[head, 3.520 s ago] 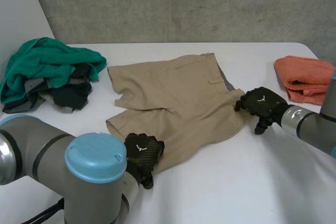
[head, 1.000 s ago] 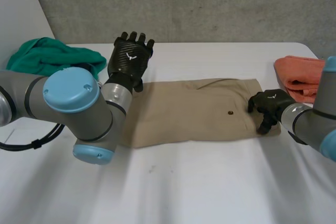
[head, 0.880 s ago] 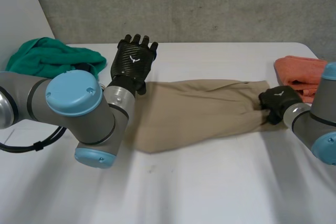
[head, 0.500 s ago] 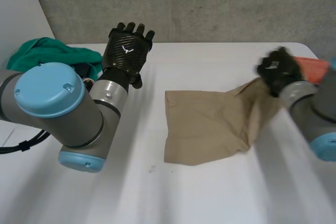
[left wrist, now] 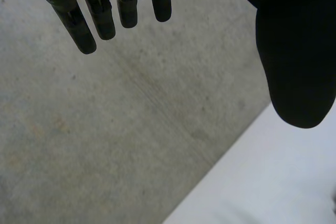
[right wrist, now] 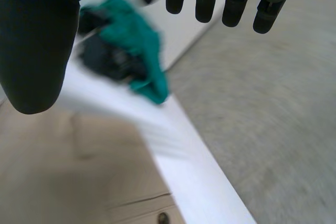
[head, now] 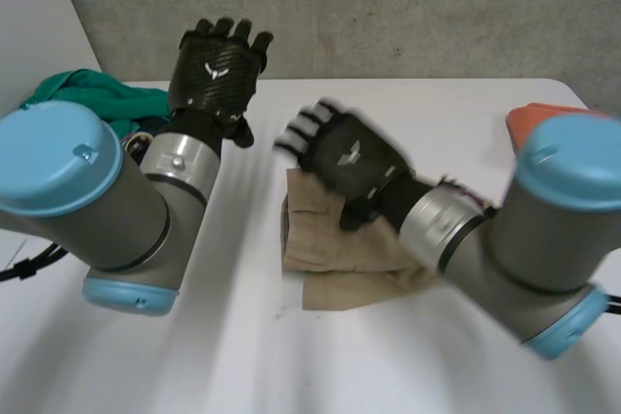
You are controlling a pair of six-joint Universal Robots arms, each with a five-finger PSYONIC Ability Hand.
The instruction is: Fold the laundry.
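Right hand (head: 347,157) swung the shorts (head: 320,239) into a 2nd fold and released, fingers spread above them; left hand (head: 215,70) stayed open.

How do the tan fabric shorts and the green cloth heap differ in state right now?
The tan shorts lie folded flat in layers mid-table, under the open black right hand. The green cloth heap sits bunched and unfolded at the table's left edge. The shorts are plain tan, while the green heap has dark cloth mixed in. Both rest on the white table.
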